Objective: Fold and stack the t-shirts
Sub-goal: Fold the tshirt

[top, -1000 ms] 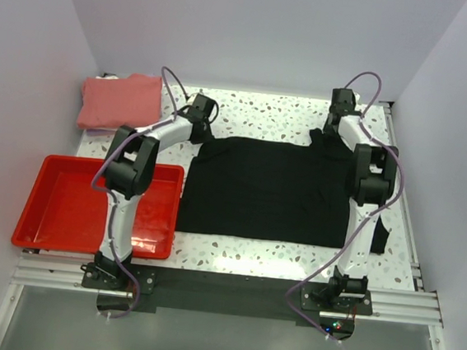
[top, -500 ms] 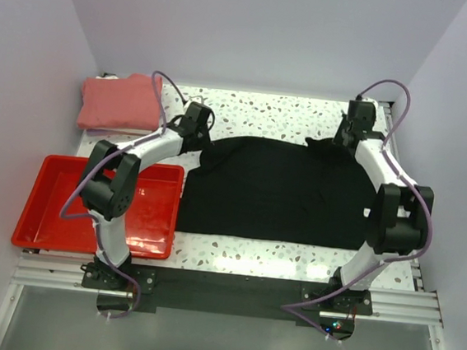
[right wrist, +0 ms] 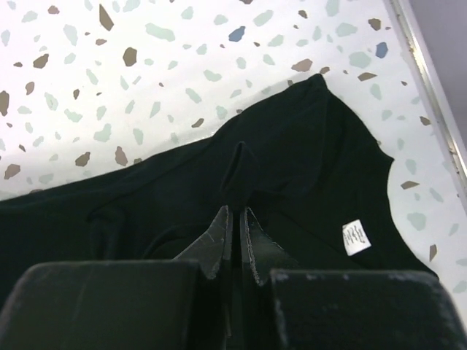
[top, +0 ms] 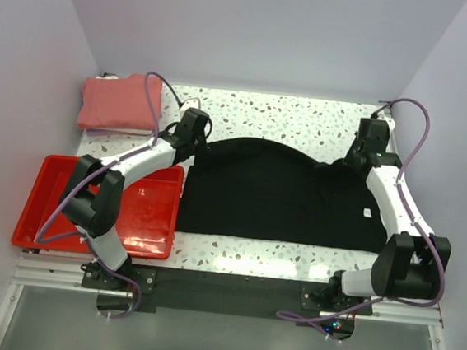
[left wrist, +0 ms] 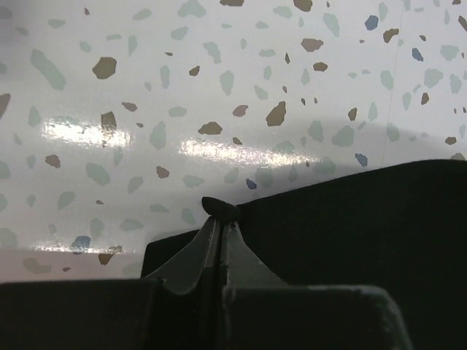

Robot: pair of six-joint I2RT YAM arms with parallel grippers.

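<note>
The black t-shirt (top: 273,191) lies spread on the speckled table, its far edge lifted in an arc. My left gripper (top: 197,143) is shut on its far left corner, seen pinched between the fingers in the left wrist view (left wrist: 221,211). My right gripper (top: 352,162) is shut on a fold of the shirt's far right part (right wrist: 239,175); the small white label (right wrist: 354,237) shows beside it. The salmon-pink t-shirt (top: 118,102) lies folded at the far left corner of the table.
A red plastic tray (top: 56,208) sits at the near left, under the left arm. A metal rail (top: 399,170) runs along the table's right edge. White walls enclose the table on three sides.
Both grippers have moved toward the near side, the right one also rightward, pulling the shirt's far edge and right side with them. The right arm has swung out to the right.
</note>
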